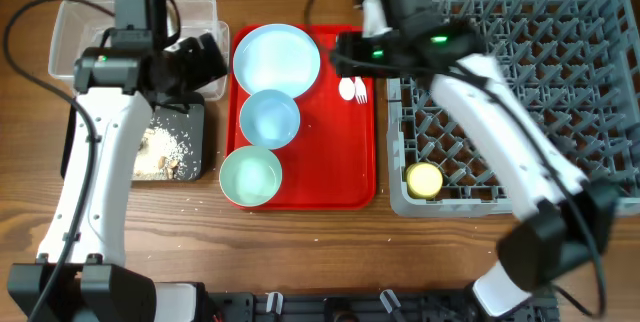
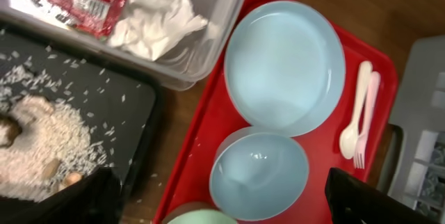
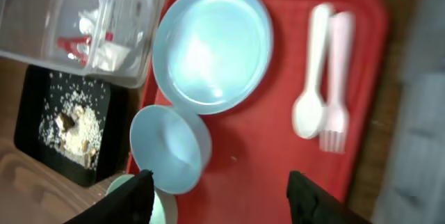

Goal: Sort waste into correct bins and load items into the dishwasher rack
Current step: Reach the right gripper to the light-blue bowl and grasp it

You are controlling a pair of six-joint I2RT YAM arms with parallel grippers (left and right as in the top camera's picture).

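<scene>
Between the spread, empty fingers of the left gripper [image 2: 229, 196], mint green bowl [image 2: 200, 217] mostly cropped, right gripper [image 3: 224, 193] likewise spread, empty.

Wooden surface [image 1: 300, 252] forms the background of the overhead view — mid-brown, warm tone, grain running left to right. Long boards side by side, with thin darker seams between them and some darker streaks in the grain. Finish looks matte to satin, only a faint sheen. Light is even and diffuse from above — shadows on the wood are soft-edged and sit close under whatever casts them. Left wrist view shows the same brown wood at upper right, a bit darker there. Right wrist view catches a thin blurred strip along the top edge.
</scene>
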